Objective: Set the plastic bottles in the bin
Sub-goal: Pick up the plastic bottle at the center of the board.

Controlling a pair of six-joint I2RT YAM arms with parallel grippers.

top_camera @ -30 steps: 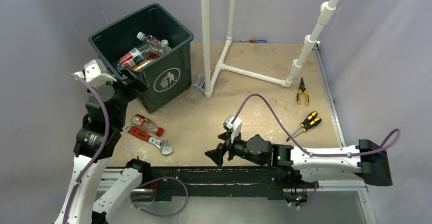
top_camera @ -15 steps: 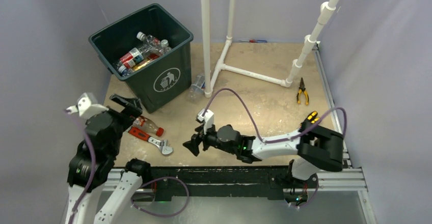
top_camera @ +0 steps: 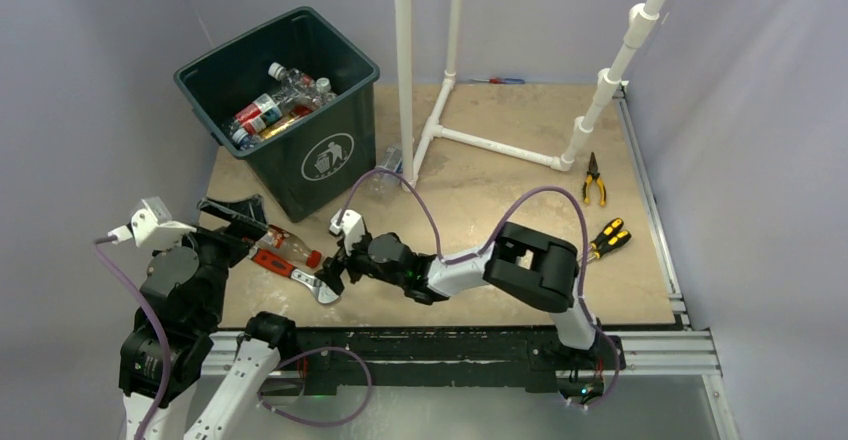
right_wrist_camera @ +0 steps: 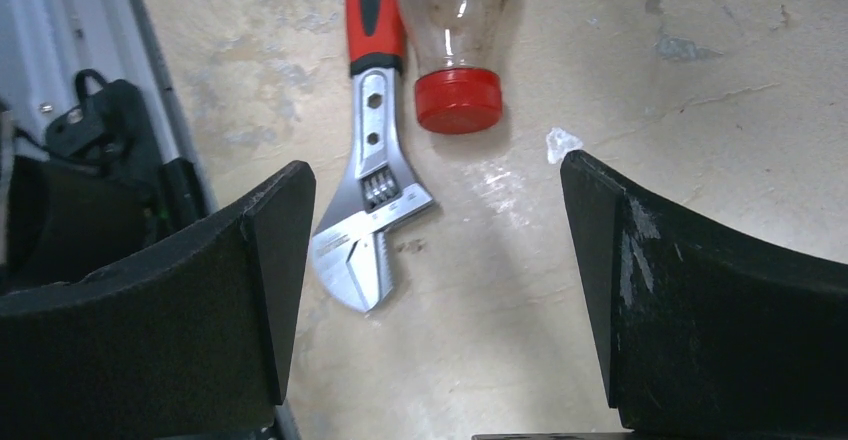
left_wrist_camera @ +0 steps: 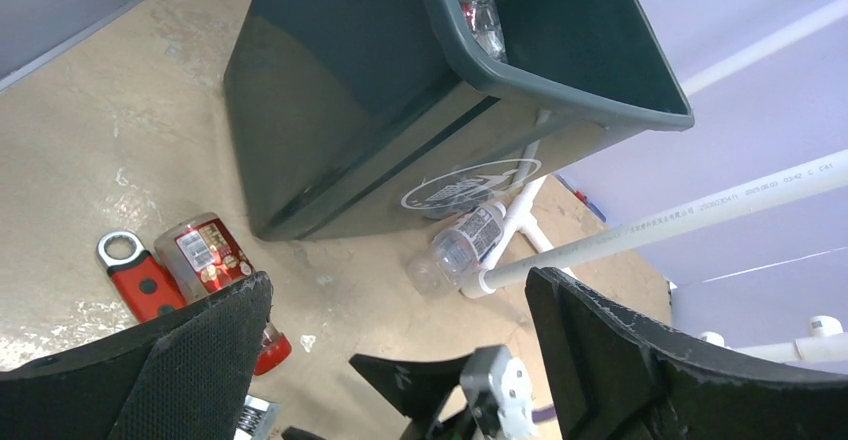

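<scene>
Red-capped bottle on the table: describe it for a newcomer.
Find the large dark green plastic bin. Nearer than it, a small clear plastic bottle lies beside a red-handled wrench. Its red cap sets it apart from the pale bottle by the white pipe.

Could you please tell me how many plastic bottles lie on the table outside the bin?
2: a red-capped bottle beside the wrench, and a clear bottle between the bin and white pipe frame. Others may hide behind the bin.

Robot lab test cell: plain grey backdrop walls, white PVC pipe frame, aluminium rail edging sandy table.
</scene>
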